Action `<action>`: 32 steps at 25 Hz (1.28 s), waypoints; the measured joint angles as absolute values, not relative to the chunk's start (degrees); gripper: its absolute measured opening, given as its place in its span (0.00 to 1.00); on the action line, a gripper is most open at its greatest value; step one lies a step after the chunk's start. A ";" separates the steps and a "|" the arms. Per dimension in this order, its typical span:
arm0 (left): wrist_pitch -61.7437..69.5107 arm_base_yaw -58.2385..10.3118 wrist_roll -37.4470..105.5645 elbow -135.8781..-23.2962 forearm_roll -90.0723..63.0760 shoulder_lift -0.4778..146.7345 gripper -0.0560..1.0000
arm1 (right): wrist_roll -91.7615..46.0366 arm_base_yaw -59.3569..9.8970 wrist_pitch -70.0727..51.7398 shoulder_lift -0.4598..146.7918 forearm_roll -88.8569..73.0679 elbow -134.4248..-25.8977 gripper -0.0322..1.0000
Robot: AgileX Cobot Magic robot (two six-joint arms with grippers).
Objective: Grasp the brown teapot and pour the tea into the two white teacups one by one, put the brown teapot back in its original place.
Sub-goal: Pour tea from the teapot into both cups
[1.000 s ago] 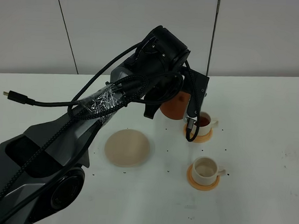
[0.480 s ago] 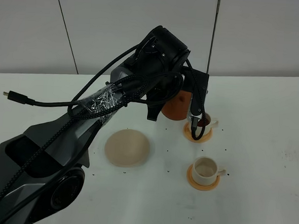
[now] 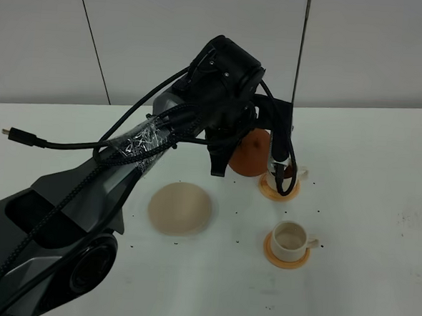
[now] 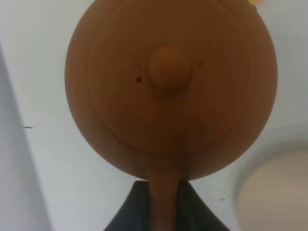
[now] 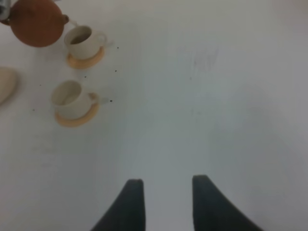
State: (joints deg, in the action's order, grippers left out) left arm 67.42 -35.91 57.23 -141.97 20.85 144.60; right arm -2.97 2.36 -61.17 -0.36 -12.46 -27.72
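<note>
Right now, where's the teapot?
In the high view the teapot hangs mid-table in the left gripper, beside the far cup, beyond the beige disc.

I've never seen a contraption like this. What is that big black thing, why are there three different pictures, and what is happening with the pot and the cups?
It is a robot with two arms. The wide picture comes from a camera mounted high above the white table; the black left arm fills much of it. The other two come from small cameras on each arm's wrist. In the left wrist view the left fingers pinch the handle of the brown teapot, held beside the farther white cup, which has dark tea in it. The nearer cup looks empty. Each cup sits on an orange coaster. The beige disc is bare. The right fingers are apart and hold nothing.
</note>
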 joint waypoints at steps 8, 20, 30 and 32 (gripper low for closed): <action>67.95 -33.44 55.75 -141.97 16.65 142.31 0.21 | -2.99 2.36 -61.17 -0.36 -12.51 -27.72 0.27; 67.96 -31.93 50.35 -141.97 11.41 142.15 0.21 | -2.99 2.36 -61.17 -0.36 -12.76 -27.72 0.27; 68.01 -31.87 49.02 -141.97 10.93 142.15 0.21 | -2.99 2.36 -61.17 -0.36 -12.76 -27.72 0.27; 68.01 -31.87 49.02 -141.97 10.86 142.15 0.21 | -2.99 2.36 -61.17 -0.36 -12.76 -27.72 0.27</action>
State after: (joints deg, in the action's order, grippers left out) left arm 68.01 -31.87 49.02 -141.97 10.86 142.15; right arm -2.99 2.36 -61.17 -0.36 -12.76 -27.72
